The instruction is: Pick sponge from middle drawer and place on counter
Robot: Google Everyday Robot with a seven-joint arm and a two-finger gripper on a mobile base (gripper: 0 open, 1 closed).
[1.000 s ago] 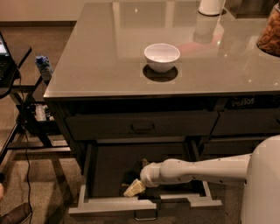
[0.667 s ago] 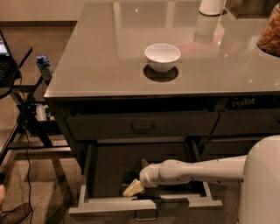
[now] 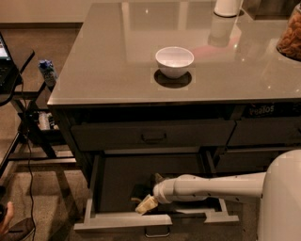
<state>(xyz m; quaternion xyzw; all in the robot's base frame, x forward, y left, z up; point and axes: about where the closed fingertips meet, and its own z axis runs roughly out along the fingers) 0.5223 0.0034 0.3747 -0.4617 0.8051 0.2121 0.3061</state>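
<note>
The middle drawer (image 3: 123, 221) is pulled open at the bottom of the dark cabinet, with a dark interior and a pale grey rim. My white arm reaches in from the right, and its gripper (image 3: 149, 196) is low inside the drawer near the front rim. A yellowish finger (image 3: 145, 205) shows at the gripper's tip, tilted and just behind the rim. I cannot tell whether the sponge is held or resting on the drawer floor. The glossy grey-beige counter (image 3: 108, 61) lies above.
A white bowl (image 3: 174, 61) stands mid-counter. A white cylinder (image 3: 228, 7) is at the back and a jar of brown food (image 3: 290, 37) at the right edge. The dark upper drawer (image 3: 153, 135) is closed. A black side table (image 3: 11, 75) with cables stands at left.
</note>
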